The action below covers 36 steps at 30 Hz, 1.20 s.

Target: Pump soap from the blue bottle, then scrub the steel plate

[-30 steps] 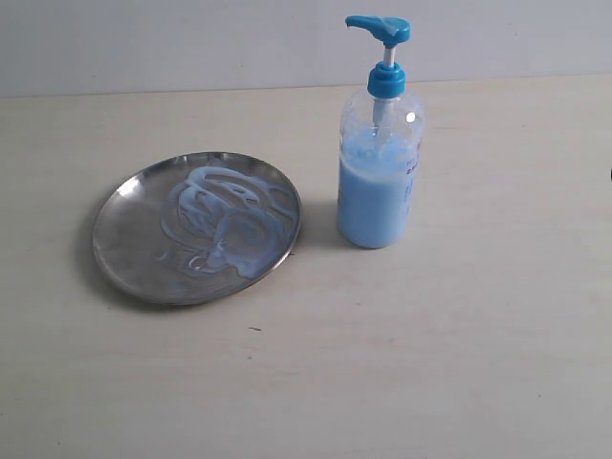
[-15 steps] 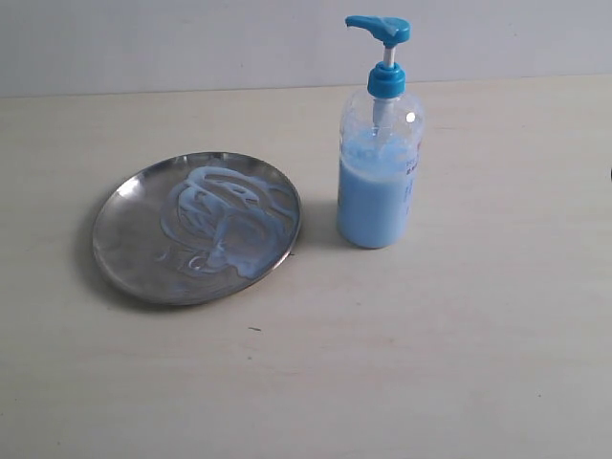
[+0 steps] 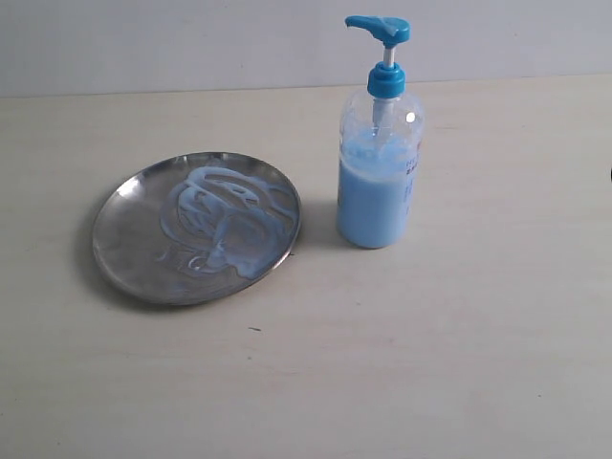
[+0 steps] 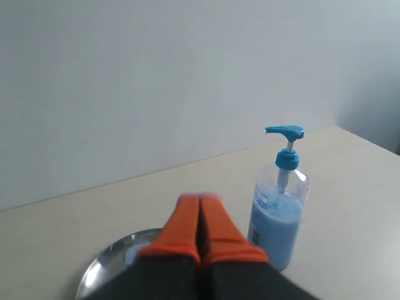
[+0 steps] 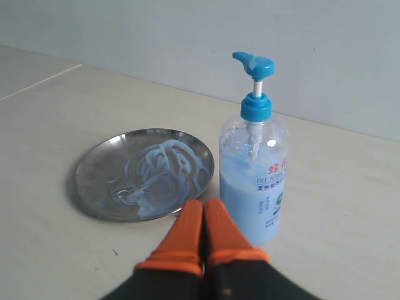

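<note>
Soap streaks the steel plate; left gripper and right gripper are both pinched closed, empty. Watch the tall blue bottle: your sideways nudge could topple it.

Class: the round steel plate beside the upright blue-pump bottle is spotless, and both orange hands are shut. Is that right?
Not spotless: the round shiny steel plate is smeared with whitish-blue soap swirls, as the exterior view shows. The rest stands.

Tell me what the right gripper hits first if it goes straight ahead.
Likely the rim of the steel plate, beside the blue bottle; the shut right gripper aims between them, depth unclear.
</note>
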Each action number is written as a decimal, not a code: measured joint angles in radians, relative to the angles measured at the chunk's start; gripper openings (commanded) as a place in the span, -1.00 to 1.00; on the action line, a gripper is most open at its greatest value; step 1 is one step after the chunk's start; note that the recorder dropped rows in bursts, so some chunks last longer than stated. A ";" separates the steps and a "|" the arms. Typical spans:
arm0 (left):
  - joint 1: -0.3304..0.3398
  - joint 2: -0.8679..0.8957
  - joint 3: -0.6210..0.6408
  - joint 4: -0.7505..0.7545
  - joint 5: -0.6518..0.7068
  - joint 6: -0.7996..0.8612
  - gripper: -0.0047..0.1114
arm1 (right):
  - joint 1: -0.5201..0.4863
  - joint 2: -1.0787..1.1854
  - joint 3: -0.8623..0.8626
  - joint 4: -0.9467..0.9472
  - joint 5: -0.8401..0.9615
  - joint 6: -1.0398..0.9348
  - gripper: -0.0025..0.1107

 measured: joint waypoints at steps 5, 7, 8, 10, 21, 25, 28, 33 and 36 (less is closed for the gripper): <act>0.046 -0.035 0.076 0.004 -0.095 -0.015 -0.92 | 0.000 0.000 0.000 0.000 0.000 0.000 -0.96; 0.086 -0.061 0.112 0.004 -0.123 -0.028 -0.92 | 0.000 0.000 0.000 0.000 0.000 0.000 -0.96; 0.104 -0.073 0.127 0.004 -0.130 -0.033 -0.92 | 0.000 0.000 0.000 0.000 0.000 0.000 -0.96; 0.148 -0.104 0.163 0.004 -0.144 -0.041 -0.92 | 0.000 0.000 0.000 0.000 0.000 0.000 -0.96; 0.312 -0.257 0.333 0.034 -0.182 -0.053 -0.92 | 0.000 0.000 0.000 0.000 0.000 0.000 -0.96; 0.354 -0.298 0.386 0.050 -0.182 -0.053 -0.92 | 0.000 0.000 0.000 0.000 0.000 0.000 -0.96; 0.379 -0.325 0.425 0.059 -0.184 -0.053 -0.92 | 0.000 0.000 0.000 0.000 0.000 0.000 -0.96; 0.407 -0.373 0.495 0.059 -0.186 -0.055 -0.92 | 0.000 0.000 0.000 0.000 0.000 0.000 -0.96; 0.413 -0.397 0.534 0.059 -0.186 -0.057 -0.92 | 0.000 0.000 0.000 0.000 0.000 0.000 -0.96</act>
